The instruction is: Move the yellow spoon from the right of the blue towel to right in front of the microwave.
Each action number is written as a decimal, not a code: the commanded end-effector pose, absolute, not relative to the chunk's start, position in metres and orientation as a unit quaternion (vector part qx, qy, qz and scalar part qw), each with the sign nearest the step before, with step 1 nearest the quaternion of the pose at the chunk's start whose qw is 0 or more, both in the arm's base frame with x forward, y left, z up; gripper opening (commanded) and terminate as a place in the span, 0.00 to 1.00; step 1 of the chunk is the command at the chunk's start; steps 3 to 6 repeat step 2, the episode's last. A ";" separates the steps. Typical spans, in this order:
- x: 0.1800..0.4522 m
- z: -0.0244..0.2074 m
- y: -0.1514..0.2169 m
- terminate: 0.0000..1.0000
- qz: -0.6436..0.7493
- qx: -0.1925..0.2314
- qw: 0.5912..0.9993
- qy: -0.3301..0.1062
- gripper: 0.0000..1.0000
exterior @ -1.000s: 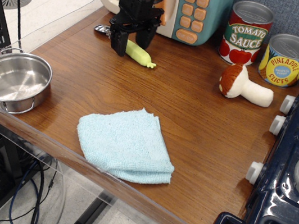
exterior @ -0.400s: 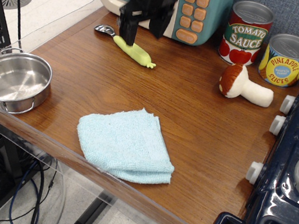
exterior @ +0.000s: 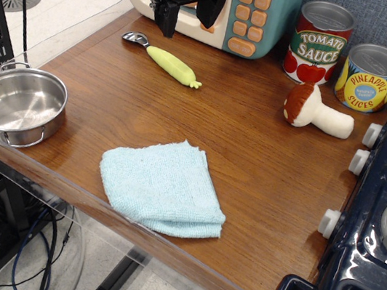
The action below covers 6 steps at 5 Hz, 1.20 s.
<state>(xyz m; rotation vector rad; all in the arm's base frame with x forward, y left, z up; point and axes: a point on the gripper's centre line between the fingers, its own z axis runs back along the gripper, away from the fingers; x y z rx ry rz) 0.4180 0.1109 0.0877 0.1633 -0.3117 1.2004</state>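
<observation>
Observation.image: gripper (exterior: pixel 186 17) open, empty, above yellow spoon (exterior: pixel 163 58) before microwave (exterior: pixel 251 14); blue towel (exterior: pixel 163 185) apart.

gripper (exterior: pixel 189 18) risen, clear of yellow spoon (exterior: pixel 164 59)

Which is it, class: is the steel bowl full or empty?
Empty: the steel bowl shows only its bare shiny inside.

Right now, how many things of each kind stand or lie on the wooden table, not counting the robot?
Tin cans: 2, tomato sauce can, pineapple slices can
Toy microwave: 1
Yellow spoon: 1
Toy mushroom: 1
Blue towel: 1
Steel pan: 1
Toy stove: 1
Total: 8
</observation>
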 end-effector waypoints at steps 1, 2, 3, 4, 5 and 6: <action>0.404 0.118 0.111 0.00 0.561 0.062 0.806 -0.179 1.00; 0.404 0.118 0.111 1.00 0.561 0.062 0.806 -0.179 1.00; 0.404 0.118 0.111 1.00 0.561 0.062 0.806 -0.179 1.00; 0.404 0.118 0.111 1.00 0.561 0.062 0.806 -0.179 1.00; 0.404 0.118 0.111 1.00 0.561 0.062 0.806 -0.179 1.00; 0.404 0.118 0.111 1.00 0.561 0.062 0.806 -0.179 1.00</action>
